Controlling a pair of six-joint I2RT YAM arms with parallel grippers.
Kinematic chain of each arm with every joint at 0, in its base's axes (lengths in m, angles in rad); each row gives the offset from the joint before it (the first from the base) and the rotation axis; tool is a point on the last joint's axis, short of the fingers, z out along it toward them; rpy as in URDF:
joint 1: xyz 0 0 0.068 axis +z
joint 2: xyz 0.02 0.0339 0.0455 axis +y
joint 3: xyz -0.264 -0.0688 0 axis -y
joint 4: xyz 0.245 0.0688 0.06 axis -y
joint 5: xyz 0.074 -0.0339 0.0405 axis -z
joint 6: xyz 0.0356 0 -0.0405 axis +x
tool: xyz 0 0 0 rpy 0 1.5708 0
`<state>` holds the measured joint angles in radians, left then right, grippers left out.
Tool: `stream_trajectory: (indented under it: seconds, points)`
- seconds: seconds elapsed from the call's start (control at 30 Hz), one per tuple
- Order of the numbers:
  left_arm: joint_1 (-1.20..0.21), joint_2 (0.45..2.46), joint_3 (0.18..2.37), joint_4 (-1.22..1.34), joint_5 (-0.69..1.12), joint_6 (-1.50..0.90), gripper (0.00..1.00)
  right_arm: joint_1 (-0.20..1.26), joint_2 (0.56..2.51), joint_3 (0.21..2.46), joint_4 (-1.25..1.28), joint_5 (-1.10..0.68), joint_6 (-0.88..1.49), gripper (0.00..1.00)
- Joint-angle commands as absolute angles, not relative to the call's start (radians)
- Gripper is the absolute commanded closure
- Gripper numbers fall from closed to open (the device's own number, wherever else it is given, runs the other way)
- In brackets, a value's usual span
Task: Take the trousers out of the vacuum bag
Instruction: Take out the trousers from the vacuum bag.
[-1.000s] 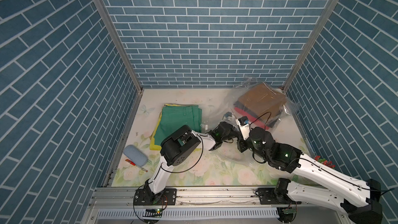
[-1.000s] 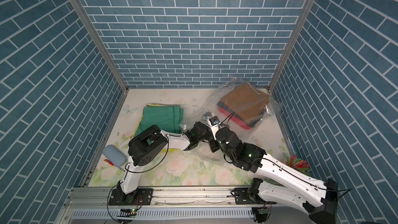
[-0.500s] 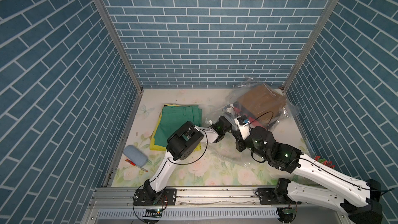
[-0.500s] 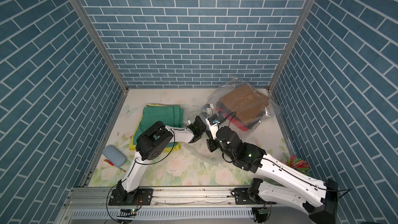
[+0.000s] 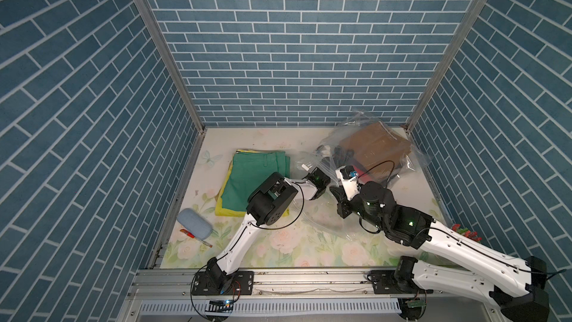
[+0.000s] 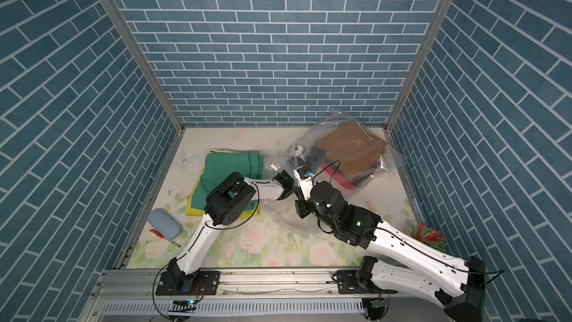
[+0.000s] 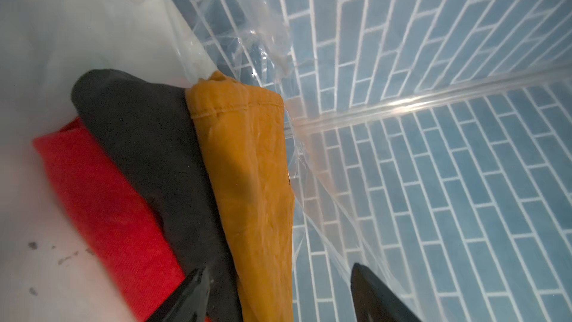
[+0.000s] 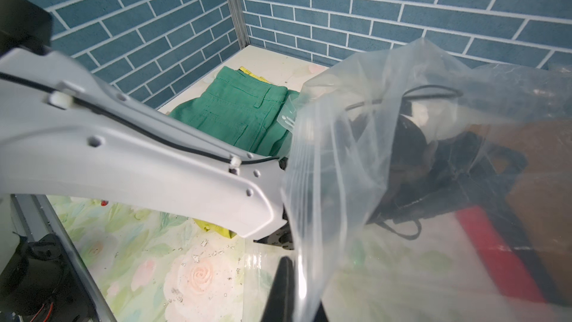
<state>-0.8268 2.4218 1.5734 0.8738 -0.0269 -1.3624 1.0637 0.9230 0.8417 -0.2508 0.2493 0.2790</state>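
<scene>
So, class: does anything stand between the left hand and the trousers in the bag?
Nothing visible does. The left hand is inside the bag, jaws open, and the mustard trousers, black trousers and red trousers lie bare straight ahead; the plastic runs only alongside.

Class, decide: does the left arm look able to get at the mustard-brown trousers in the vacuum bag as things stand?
Probably yes: the left arm reaches inside the vacuum bag and its open jaws face the mustard-brown trousers with nothing visible between.
</scene>
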Motion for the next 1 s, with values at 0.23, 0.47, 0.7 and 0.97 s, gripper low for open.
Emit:
stream_trajectory:
  seconds: [0.23, 0.47, 0.7, 0.97]
  points:
    - [-0.798, 2.498, 1.702, 0.822, -0.102, -1.383, 0.28, 1.101, 0.926, 0.828, -0.176, 0.161, 0.224, 1.00]
    - [-0.785, 2.545, 1.756, 0.812, -0.110, -1.402, 0.41, 1.104, 0.922, 0.813, -0.172, 0.162, 0.220, 1.00]
    - [-0.781, 2.588, 1.816, 0.794, -0.105, -1.408, 0.49, 1.106, 0.904, 0.790, -0.163, 0.157, 0.226, 1.00]
    - [-0.777, 2.619, 1.869, 0.757, -0.098, -1.411, 0.39, 1.108, 0.885, 0.796, -0.156, 0.089, 0.209, 1.00]
